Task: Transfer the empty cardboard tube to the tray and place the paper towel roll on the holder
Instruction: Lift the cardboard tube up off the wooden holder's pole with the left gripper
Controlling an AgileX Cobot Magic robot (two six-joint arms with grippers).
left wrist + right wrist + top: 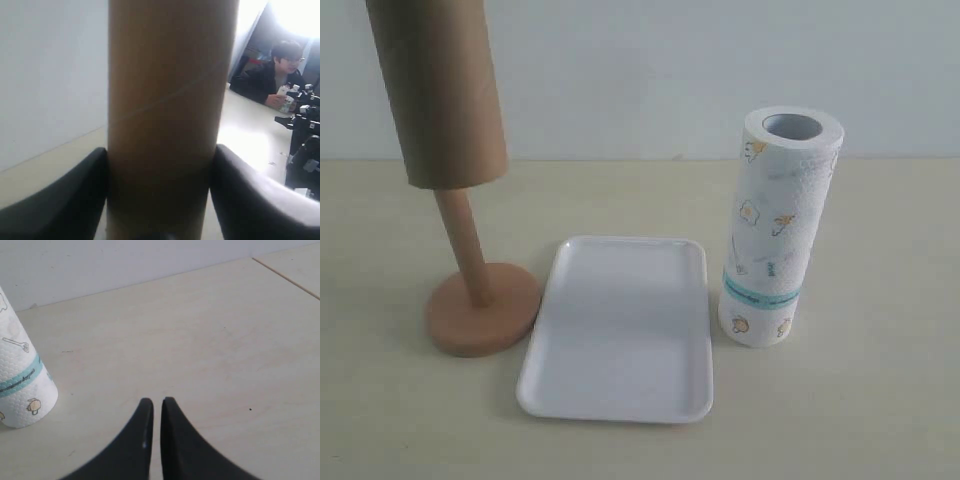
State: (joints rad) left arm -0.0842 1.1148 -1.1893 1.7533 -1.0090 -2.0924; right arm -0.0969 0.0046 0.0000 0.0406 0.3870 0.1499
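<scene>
The brown cardboard tube (438, 90) hangs raised over the wooden holder (480, 310), its lower end clear of the rod. My left gripper (160, 185) is shut on the cardboard tube (170, 100); the gripper itself is out of the exterior view. The white tray (620, 330) lies flat beside the holder's base, with nothing on it. The paper towel roll (775, 230) stands upright to the tray's right. My right gripper (156, 402) is shut on nothing, low over the table, with the paper towel roll (22, 385) off to one side.
A pale wooden tabletop (880, 400) runs to a white wall behind. In the left wrist view a seated person (270, 75) and other equipment (305, 145) show far off.
</scene>
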